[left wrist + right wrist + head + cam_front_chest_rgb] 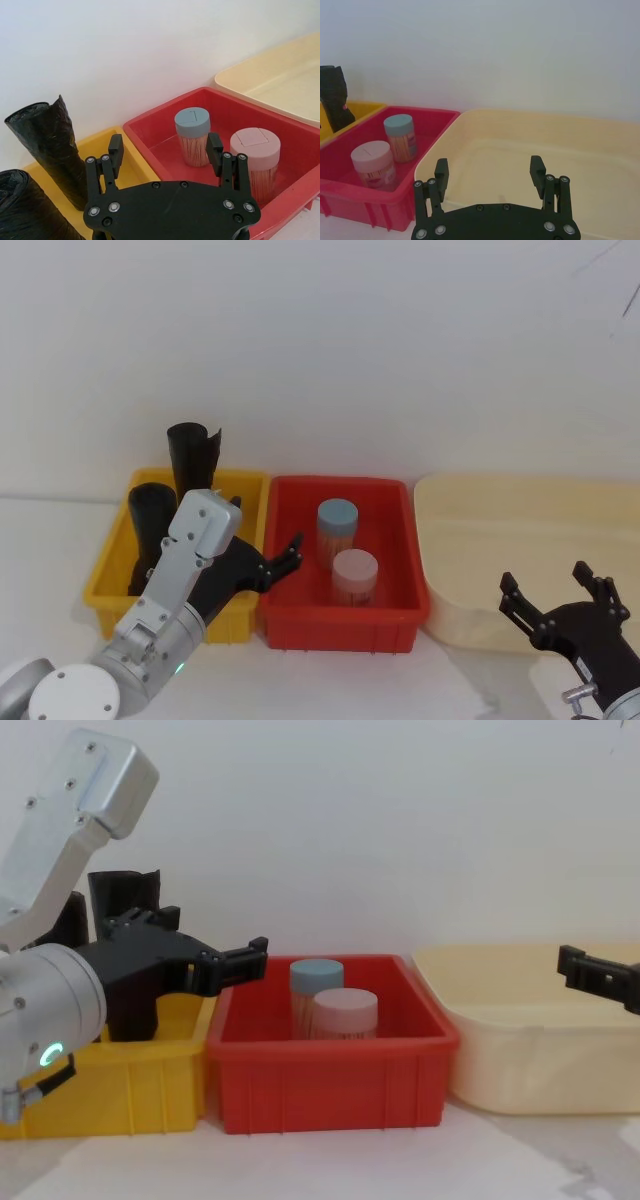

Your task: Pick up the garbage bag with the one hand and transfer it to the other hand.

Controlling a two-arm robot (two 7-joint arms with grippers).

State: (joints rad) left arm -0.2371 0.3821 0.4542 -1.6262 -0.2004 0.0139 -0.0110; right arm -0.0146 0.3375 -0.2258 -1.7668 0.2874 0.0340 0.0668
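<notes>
Garbage bag, the shorter black plastic roll with a rounded wrinkled top (150, 518), stands upright in the yellow plastic bin (105, 570), just in front of a taller black roll with a ragged top (193, 455). Left end effector (280, 560), black and two-fingered on a silver arm, hovers over the shared wall of the yellow bin and the red plastic bin (340, 625), fingers spread wide, empty, clear of the bag. Right end effector (545, 585) hangs over the near edge of the cream tray (480, 510), also wide open and empty.
</notes>
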